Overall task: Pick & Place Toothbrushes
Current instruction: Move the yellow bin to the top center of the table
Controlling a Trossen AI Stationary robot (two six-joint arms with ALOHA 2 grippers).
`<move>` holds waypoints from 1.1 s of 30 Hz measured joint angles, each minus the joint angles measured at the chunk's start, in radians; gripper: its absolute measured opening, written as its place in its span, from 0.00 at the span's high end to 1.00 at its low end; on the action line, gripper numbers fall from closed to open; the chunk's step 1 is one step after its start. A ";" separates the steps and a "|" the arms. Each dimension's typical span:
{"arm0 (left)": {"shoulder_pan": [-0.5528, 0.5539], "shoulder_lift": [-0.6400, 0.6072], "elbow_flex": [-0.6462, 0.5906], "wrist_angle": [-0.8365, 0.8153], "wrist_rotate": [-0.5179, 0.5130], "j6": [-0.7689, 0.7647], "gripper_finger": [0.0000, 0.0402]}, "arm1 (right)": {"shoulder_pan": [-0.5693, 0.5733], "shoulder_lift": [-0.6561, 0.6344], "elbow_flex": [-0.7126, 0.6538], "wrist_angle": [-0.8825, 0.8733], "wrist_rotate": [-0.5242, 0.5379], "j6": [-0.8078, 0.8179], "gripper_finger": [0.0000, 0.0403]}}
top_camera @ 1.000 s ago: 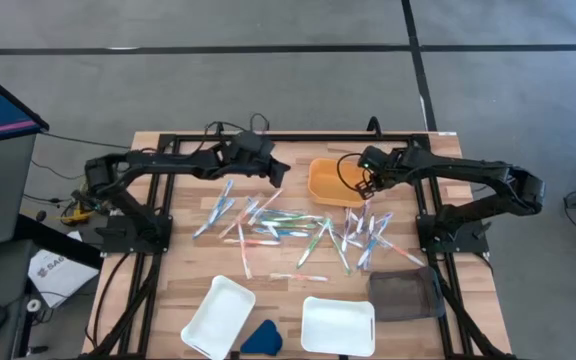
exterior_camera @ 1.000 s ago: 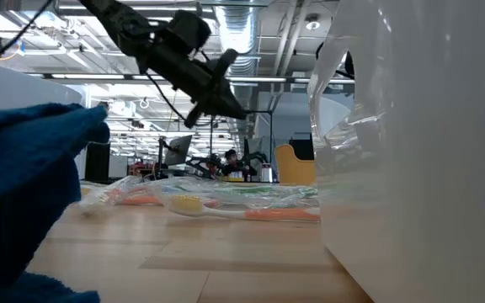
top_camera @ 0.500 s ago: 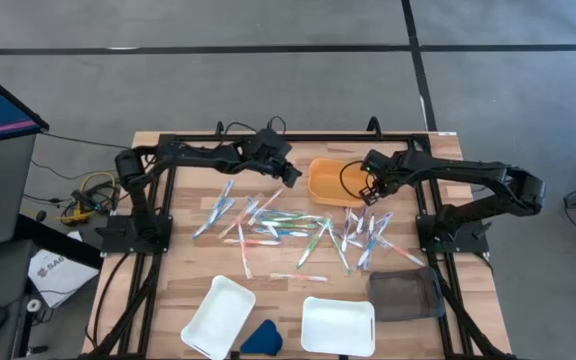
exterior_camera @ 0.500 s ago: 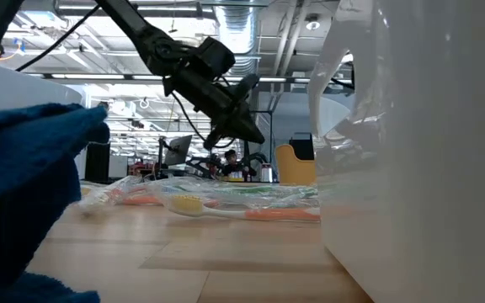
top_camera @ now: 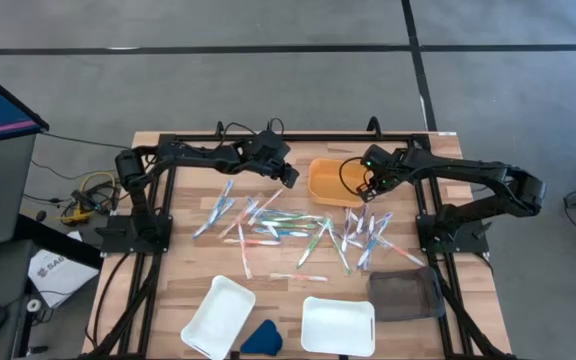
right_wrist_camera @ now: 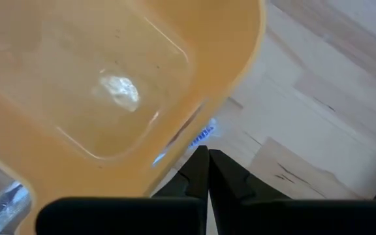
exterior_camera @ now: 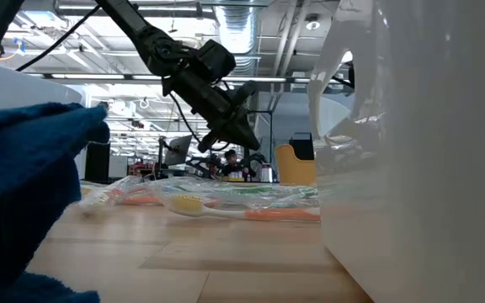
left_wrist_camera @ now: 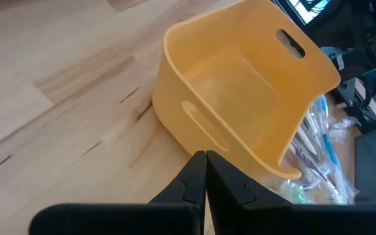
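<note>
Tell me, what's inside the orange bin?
Nothing shows inside the orange bin: both wrist views see only its bare floor. The toothbrushes lie outside on the table. The shut right gripper hides a little of its near rim.

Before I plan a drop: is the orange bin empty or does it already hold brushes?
Empty: both wrist views show the orange bin's bare inner floor.

A dark arm reaches down from the upper left, its gripper (exterior_camera: 244,141) hanging above the wooden table (exterior_camera: 192,252) with fingers pressed together. Wrapped toothbrushes (exterior_camera: 226,202) lie scattered across the wood. A blue cloth (exterior_camera: 23,185) looms close left, a white tray (exterior_camera: 419,151) close right, a yellow bin (exterior_camera: 297,164) behind.
</note>
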 joint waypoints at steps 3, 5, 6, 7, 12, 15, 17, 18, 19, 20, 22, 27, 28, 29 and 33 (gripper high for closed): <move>0.000 0.000 0.000 -0.001 0.000 0.000 0.99 | 0.000 0.000 0.000 0.000 -0.001 0.000 1.00; -0.002 0.000 0.000 -0.001 0.000 0.000 0.99 | 0.000 0.000 0.000 0.000 -0.002 0.000 1.00; -0.004 0.000 0.000 -0.002 -0.001 -0.001 0.99 | 0.000 0.000 0.000 0.000 -0.002 0.000 1.00; -0.007 0.000 0.000 -0.002 -0.001 -0.004 0.99 | 0.000 0.000 0.000 -0.001 -0.002 0.000 1.00; -0.023 0.009 0.000 -0.007 0.000 -0.011 0.99 | 0.000 0.000 0.000 -0.001 -0.002 0.000 1.00; -0.024 0.013 0.001 0.004 0.001 -0.012 0.99 | 0.000 0.000 0.000 -0.001 -0.002 0.000 1.00; -0.024 0.017 0.000 -0.004 0.000 -0.015 0.99 | 0.000 0.000 0.000 -0.001 -0.003 0.000 1.00; -0.024 0.021 0.000 0.001 0.000 -0.018 0.99 | 0.000 0.000 0.000 -0.001 -0.004 0.000 1.00; -0.024 0.028 0.005 0.007 0.000 -0.019 0.99 | 0.000 0.000 0.000 -0.001 -0.005 0.000 1.00; -0.024 0.034 0.009 0.007 0.000 -0.019 0.99 | 0.000 0.000 0.000 0.001 -0.008 0.000 1.00; -0.024 0.052 0.022 0.000 0.000 -0.020 0.99 | 0.000 0.000 0.000 0.007 -0.014 0.000 1.00; -0.027 0.139 0.090 0.004 0.052 -0.019 0.99 | 0.008 0.000 0.000 0.022 -0.024 -0.011 1.00; -0.027 0.158 0.104 0.000 0.066 -0.019 0.99 | 0.012 0.000 0.000 0.023 -0.026 -0.011 1.00; -0.027 0.174 0.117 -0.001 0.079 -0.019 0.99 | 0.013 0.000 0.000 0.022 -0.025 -0.011 1.00; -0.026 0.193 0.135 -0.006 0.098 -0.019 0.99 | 0.017 0.000 0.000 0.026 -0.025 -0.011 1.00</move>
